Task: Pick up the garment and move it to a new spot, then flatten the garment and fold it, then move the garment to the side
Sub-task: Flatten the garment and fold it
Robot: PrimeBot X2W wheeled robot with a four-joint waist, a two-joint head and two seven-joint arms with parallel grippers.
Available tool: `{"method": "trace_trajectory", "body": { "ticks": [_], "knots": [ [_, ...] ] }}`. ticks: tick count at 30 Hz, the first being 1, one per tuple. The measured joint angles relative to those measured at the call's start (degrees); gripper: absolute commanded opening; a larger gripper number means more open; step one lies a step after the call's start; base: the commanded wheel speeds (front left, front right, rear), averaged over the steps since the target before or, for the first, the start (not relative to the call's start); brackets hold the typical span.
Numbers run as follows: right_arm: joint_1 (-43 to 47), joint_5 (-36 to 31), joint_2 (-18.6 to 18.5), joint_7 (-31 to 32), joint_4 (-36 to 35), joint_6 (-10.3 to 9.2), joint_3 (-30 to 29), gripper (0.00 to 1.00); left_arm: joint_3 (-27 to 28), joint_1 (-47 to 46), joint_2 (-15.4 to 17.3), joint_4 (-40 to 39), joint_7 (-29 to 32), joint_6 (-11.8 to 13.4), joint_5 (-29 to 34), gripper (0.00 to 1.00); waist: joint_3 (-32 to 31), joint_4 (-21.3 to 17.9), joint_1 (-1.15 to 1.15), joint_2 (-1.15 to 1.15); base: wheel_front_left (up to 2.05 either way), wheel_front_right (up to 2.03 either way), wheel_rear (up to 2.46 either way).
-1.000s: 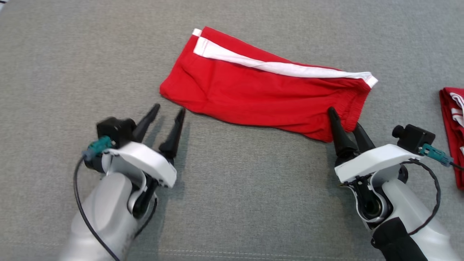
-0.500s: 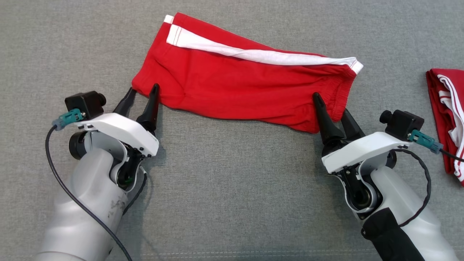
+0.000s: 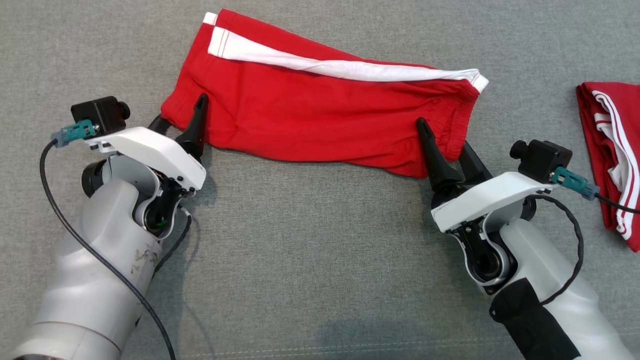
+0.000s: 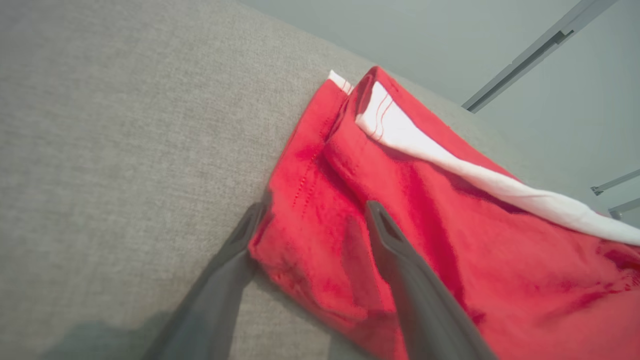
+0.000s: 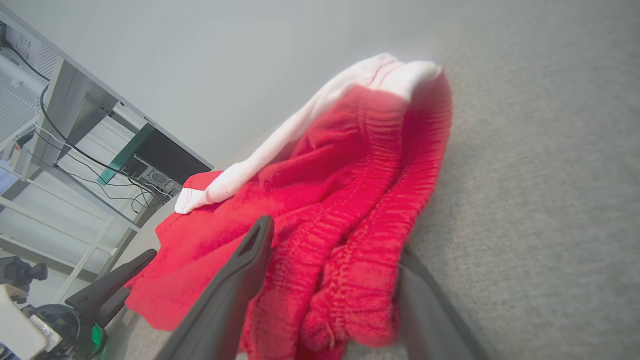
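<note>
Two garments lie on the grey cloth-covered bench [image 3: 320,260] in the head view. The second garment [image 3: 607,150], red with white stripes and folded, sits at the right edge of the view, well apart from the task garment [image 3: 320,115] and just beyond the right arm's camera cable. The task garment is a pair of red shorts with one white side stripe along its far edge. It lies flat as one long band across the upper middle of the bench, waistband to the right. The left fingers [image 3: 196,122] stand apart and straddle its near left corner, one on top of the cloth and one at the edge, not clamped. The right fingers [image 3: 431,150] stand apart likewise across the near right corner at the waistband.

Left wrist view: the left fingers [image 4: 395,250] are spread with the hem corner of the garment [image 4: 450,240] between them. Bare bench [image 4: 125,125] lies to the left.

Right wrist view: the right fingers [image 5: 235,280] are spread with the bunched, ribbed waistband of the garment [image 5: 350,165] between them. A metal shelf frame [image 5: 75,125] with cables stands beyond the bench.

Count: two garments, two arms, two fingers per arm.
</note>
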Motion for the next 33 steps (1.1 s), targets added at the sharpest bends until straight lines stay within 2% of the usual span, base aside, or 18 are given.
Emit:
{"method": "trace_trajectory", "body": {
  "ticks": [3,5,6,7,8,9,10,11,12,13,27,33],
  "knots": [
    [-0.8,-0.2,0.0,0.0,0.3,-0.01,1.0,1.00,-1.5,-1.2,0.2,0.8,0.8,0.0,-0.3,1.00,0.3,-0.3,0.00,0.00,0.00,0.00,0.00],
    [-1.2,-0.4,0.0,0.0,0.5,-0.01,1.5,1.00,-2.0,-1.5,0.4,0.8,1.0,0.0,-0.9,0.72,0.5,-0.5,0.00,0.00,0.00,0.00,0.00],
    [-1.4,-0.5,0.0,0.0,0.9,-0.01,1.9,1.00,-2.5,-1.6,0.4,0.7,1.2,0.0,-1.2,0.46,0.5,-0.5,0.00,0.00,0.00,0.00,0.00],
    [-1.8,-0.5,0.0,0.0,1.5,-0.01,2.3,1.00,-3.0,-1.8,0.4,0.7,1.2,0.0,-1.4,0.31,0.4,-0.4,0.00,0.00,0.00,0.00,0.00],
    [-2.1,-0.5,0.0,0.0,1.9,-0.04,2.7,1.00,-3.4,-1.8,0.4,0.7,1.3,0.0,-1.8,0.02,0.4,-0.4,0.00,0.00,0.00,0.00,0.00],
    [-2.4,-0.5,-0.1,-0.1,2.3,-0.21,3.2,1.00,-4.1,-1.8,0.4,0.5,1.7,0.0,-2.3,0.00,0.4,-0.3,0.00,0.00,0.00,0.00,0.00],
    [-2.6,-0.5,-0.2,-0.1,2.8,-0.21,3.6,0.87,-4.6,-1.8,0.4,0.3,2.2,0.0,-2.8,0.00,0.3,-0.2,0.00,0.00,0.00,0.00,0.00],
    [-3.0,-0.5,-0.2,-0.1,3.4,-0.21,3.7,0.50,-5.1,-1.7,0.4,0.1,2.3,0.0,-3.3,0.00,0.2,0.0,0.00,0.00,0.00,0.00,0.00],
    [-3.3,-0.5,-0.3,-0.1,3.9,-0.25,4.1,0.30,-5.7,-1.3,0.4,-0.2,2.4,0.0,-3.9,0.00,0.0,0.2,0.00,0.00,0.00,0.00,0.00],
    [-3.5,-0.5,-0.7,-0.1,4.1,-0.26,4.7,0.00,-6.2,-0.9,0.4,-0.7,2.4,0.0,-4.2,0.00,-0.1,0.4,0.00,0.00,0.00,0.00,0.00],
    [-1.8,0.9,-3.6,0.0,6.6,-0.18,5.8,0.00,-10.2,6.0,0.4,-4.0,-4.2,0.0,-8.7,0.00,-3.8,3.6,0.00,0.00,0.00,0.00,0.00],
    [-0.6,4.4,-6.7,0.0,8.0,-0.18,9.1,0.00,-11.4,10.6,-0.3,-5.3,-6.5,-0.2,-10.9,0.00,-6.4,6.8,0.00,0.00,0.00,0.00,0.00]
  ]
}}
